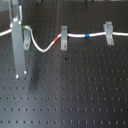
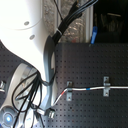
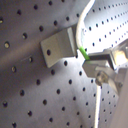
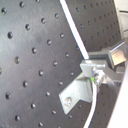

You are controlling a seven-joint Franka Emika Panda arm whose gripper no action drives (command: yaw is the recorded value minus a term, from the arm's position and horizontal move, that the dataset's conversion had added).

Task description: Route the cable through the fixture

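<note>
The gripper (image 3: 94, 67) pinches the cable (image 1: 75, 36) at its green band right beside the leftmost clip (image 1: 25, 41), so a sloppy pull could drag it past the hook.

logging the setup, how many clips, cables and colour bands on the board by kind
grey metal clips: 3
white cable: 1
colour bands on the cable: 3, green, red, blue
total: 7
</note>
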